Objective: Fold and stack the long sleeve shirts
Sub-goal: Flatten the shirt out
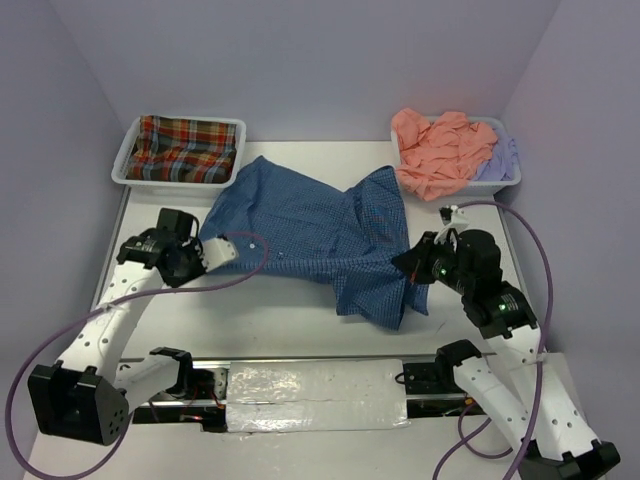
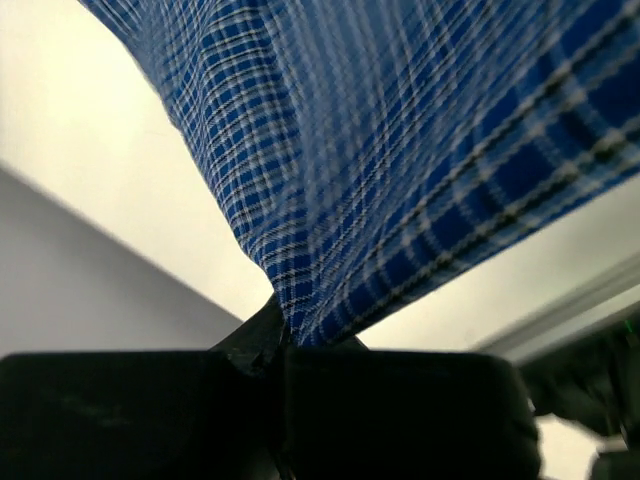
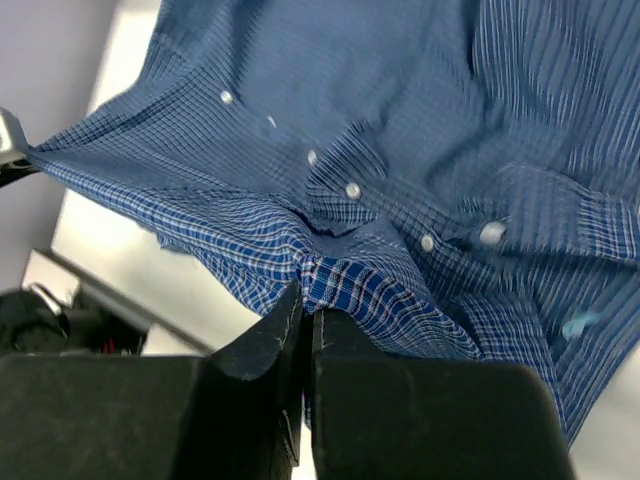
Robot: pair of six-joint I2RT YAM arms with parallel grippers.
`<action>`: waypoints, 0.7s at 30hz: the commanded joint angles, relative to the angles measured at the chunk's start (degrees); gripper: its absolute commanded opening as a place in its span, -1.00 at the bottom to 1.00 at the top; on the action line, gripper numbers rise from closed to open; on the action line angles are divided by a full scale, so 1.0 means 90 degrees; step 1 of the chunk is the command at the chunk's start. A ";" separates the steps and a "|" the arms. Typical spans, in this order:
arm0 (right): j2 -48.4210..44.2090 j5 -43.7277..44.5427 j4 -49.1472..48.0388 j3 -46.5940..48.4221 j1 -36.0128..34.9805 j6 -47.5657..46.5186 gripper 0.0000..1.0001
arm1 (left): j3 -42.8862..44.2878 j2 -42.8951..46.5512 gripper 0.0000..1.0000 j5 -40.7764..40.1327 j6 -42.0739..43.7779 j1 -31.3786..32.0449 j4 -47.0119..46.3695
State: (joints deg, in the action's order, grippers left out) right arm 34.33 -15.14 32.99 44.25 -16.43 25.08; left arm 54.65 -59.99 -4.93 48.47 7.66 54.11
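Note:
The blue checked shirt (image 1: 310,225) lies spread across the middle of the table, part of it lifted. At its left edge my left gripper (image 1: 203,250) is shut on a pinch of the blue cloth (image 2: 380,180), which rises taut from the jaws. My right gripper (image 1: 408,262) is shut on the shirt's lower right part, and the button placket (image 3: 350,190) runs across the cloth beyond its jaws. A red-green plaid shirt (image 1: 185,148) fills the left tray. The right tray holds a salmon orange shirt (image 1: 435,150) lying on a pale lavender one (image 1: 497,160).
The white left tray (image 1: 125,170) and white right tray (image 1: 512,180) stand at the table's back corners. Purple cables (image 1: 530,250) loop beside both arms. A taped strip (image 1: 315,385) runs between the arm bases at the near edge.

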 commanded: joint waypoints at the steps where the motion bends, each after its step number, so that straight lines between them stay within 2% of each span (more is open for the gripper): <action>1: -0.0307 0.0001 0.0426 -0.0033 -0.0021 0.0006 -1.00 | -0.0320 0.0034 -0.99 -0.0341 0.0347 -0.0031 0.0570; 4: -0.0338 0.0051 -0.0032 -0.0219 -0.0021 0.0084 -1.00 | -0.0584 -0.0121 -0.98 -0.0146 0.0406 -0.0031 0.0308; 6: 0.0032 -0.0269 -0.0694 -0.0336 -0.0021 0.0240 -1.00 | -0.0594 -0.0317 -0.99 -0.0029 0.0328 -0.0031 -0.0073; 9: 0.0978 -0.0487 -0.1867 -0.0318 -0.0021 0.0173 -1.00 | -0.0351 -0.0609 -0.99 0.0205 0.0016 -0.0031 -0.0717; 12: 0.3013 0.0018 -0.2036 0.0588 -0.0001 -0.0294 -0.91 | -0.0136 -0.1000 -0.99 0.0225 -0.0452 -0.0031 -0.1450; 13: 0.3447 0.0215 -0.1977 0.0920 -0.0001 -0.0403 -0.82 | -0.0096 -0.1262 -0.99 0.0206 -0.0570 -0.0021 -0.1596; 15: 0.4346 0.0547 -0.1685 0.2052 0.0038 -0.0734 -0.22 | 0.0020 -0.1585 -1.00 0.0157 -0.0824 -0.0041 -0.1947; 16: 0.5191 0.0713 -0.1451 0.2829 0.0086 -0.0813 0.19 | 0.0050 -0.1906 -1.00 0.0157 -0.0979 -0.0041 -0.2046; 17: 0.5606 0.0715 -0.1304 0.3214 0.0135 -0.0891 0.35 | 0.0089 -0.2064 -1.00 0.0167 -0.1029 -0.0041 -0.2105; 18: 0.5958 0.0686 -0.1109 0.3605 0.0165 -0.0999 0.42 | 0.0148 -0.2230 -1.00 0.0215 -0.1088 -0.0041 -0.2135; 19: 0.6522 0.0666 -0.0885 0.3986 0.0184 -0.1038 0.48 | 0.0177 -0.2521 -1.00 0.0216 -0.1146 -0.0041 -0.2222; 20: 0.6673 0.0676 -0.0486 0.4521 0.0175 -0.1077 0.50 | 0.0197 -0.2650 -1.00 0.0216 -0.1263 -0.0050 -0.2252; 21: 0.6645 0.0695 -0.0405 0.4623 0.0175 -0.1145 0.52 | 0.0226 -0.2767 -1.00 0.0206 -0.1313 -0.0050 -0.2262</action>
State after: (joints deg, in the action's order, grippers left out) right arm 93.65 -11.05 23.92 79.37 -15.33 18.46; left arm 54.98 -82.52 -4.16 40.38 7.55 36.45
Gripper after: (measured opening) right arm 0.753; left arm 0.038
